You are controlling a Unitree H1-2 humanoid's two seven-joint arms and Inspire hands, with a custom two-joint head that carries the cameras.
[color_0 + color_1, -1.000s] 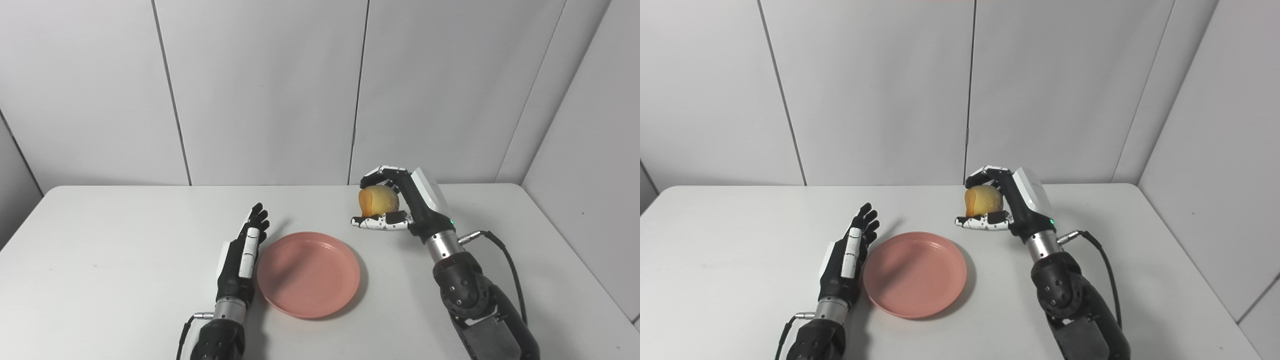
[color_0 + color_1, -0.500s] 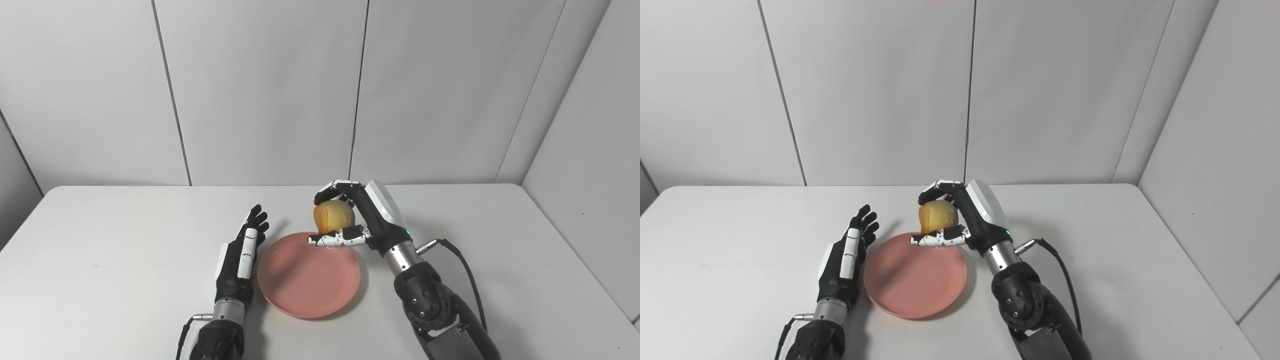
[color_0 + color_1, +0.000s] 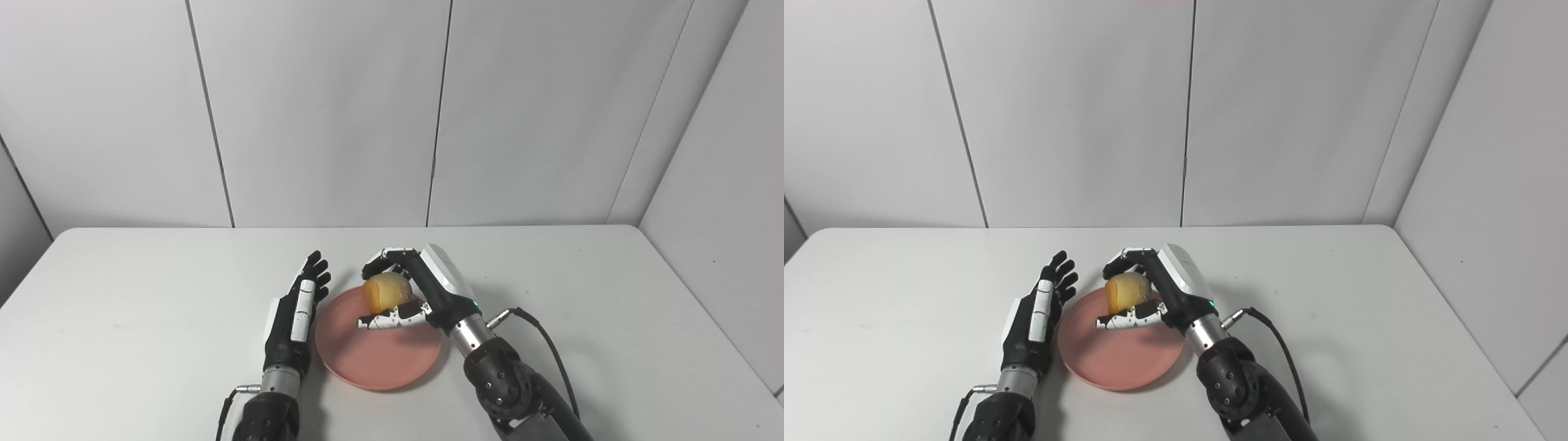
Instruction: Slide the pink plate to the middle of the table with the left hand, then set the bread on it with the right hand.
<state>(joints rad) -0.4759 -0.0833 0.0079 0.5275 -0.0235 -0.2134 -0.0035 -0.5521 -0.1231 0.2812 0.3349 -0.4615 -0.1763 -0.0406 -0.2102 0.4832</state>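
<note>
The pink plate (image 3: 378,349) lies flat on the white table (image 3: 122,331), near its middle and toward the front edge. The right hand (image 3: 409,293) is over the far part of the plate with its fingers (image 3: 384,258) curled over the top of the bread (image 3: 384,292) and its thumb (image 3: 392,319) under it, so the bread is clasped between them. The bread is a rounded yellow-brown piece with a darker orange face turned toward the left side of the picture. It sits above the plate's inner surface; whether its underside touches the plate cannot be told from either view. The right forearm comes in from the lower right, and a black cable (image 3: 545,349) loops from the wrist across the table. The left hand (image 3: 296,315) rests just beside the plate's left rim, set on edge with the fingers (image 3: 312,272) straight and slightly spread, pointing away from the robot. It grasps nothing; whether its side touches the rim is unclear. Behind the table stand plain white wall panels (image 3: 318,110).
</note>
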